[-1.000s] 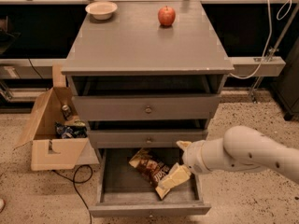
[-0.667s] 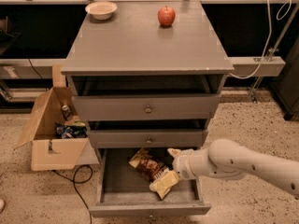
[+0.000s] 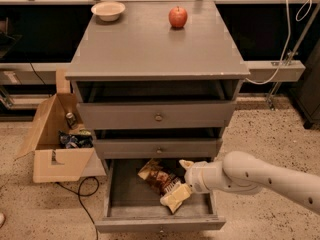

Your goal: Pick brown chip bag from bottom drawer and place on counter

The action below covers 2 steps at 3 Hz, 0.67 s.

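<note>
Brown chip bag (image 3: pixel 158 177) unmoved in bottom drawer (image 3: pixel 131 196); hand (image 3: pixel 181 181) edged closer.

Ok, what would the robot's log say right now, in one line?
gripper: in open grey bottom drawer, at crinkly dark-brown chip bag | bag: inside drawer | grey counter: no bag yet

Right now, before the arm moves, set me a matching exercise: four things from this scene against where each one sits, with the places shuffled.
Things:
1. apple
2. bowl
3. brown chip bag
4. cardboard box

Places:
A. on the floor beside the cabinet
B. inside the open bottom drawer
C. far left corner of the counter
D. far side of the counter, right of the bowl

Pairs: 1-D, 2-C, 3-B, 4-A.

The gripper is in the bottom drawer, at the bag's right end.
</note>
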{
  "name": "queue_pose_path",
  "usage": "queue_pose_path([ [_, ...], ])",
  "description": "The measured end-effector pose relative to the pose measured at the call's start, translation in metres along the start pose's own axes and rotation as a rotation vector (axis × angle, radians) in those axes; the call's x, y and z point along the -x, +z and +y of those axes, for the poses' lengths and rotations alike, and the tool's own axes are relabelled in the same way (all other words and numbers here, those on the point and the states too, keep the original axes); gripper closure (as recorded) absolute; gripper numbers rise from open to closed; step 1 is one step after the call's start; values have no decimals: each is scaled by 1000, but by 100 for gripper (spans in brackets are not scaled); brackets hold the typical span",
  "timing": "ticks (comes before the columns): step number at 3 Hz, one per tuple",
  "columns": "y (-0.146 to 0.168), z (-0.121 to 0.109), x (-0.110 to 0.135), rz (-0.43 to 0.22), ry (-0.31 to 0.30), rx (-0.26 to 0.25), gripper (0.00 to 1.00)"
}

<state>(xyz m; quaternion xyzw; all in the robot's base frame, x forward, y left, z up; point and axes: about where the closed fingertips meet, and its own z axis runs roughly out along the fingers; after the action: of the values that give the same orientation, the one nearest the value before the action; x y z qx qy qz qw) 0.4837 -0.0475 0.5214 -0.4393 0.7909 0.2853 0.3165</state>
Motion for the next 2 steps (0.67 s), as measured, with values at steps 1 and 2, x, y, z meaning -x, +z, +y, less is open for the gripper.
queue_pose_path([
  [1,11,-25,-23,-50,-29,20,0],
  [2,30,-60,-56,-119,-43,68,0],
])
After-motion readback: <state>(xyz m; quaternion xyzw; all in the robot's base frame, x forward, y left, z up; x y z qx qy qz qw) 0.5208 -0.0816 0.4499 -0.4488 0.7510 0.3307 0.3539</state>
